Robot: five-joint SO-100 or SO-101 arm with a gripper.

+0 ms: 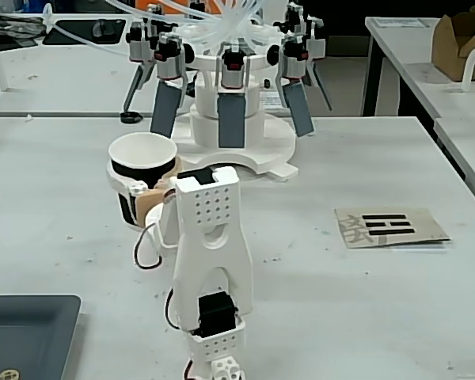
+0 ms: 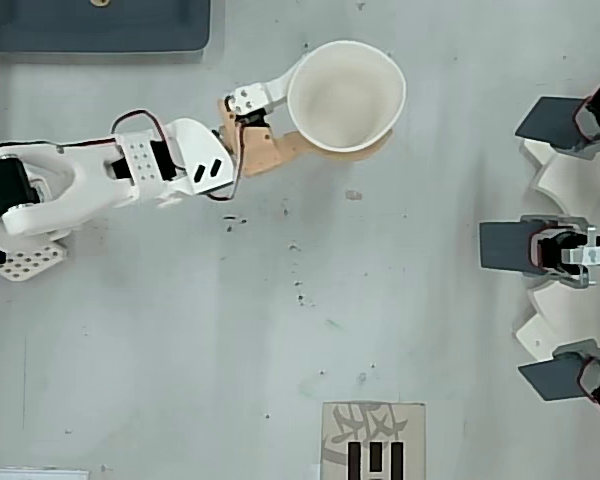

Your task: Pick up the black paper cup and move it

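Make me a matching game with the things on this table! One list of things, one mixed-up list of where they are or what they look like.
Things:
1. black paper cup
2. gripper
3. cardboard card
4. dark grey tray

Descriptions:
A. lies flat with black bars printed on it
B. sits at the table's near left corner in the fixed view
C. stands upright, white inside
D. closed around the cup's wall

Pairs: 1-C, 2-D, 3-A, 4-B

My bench: white table (image 1: pixel 364 301), scuffed and speckled. Behind it, another white table (image 1: pixel 55 79); right, a third table (image 1: pixel 451 87).
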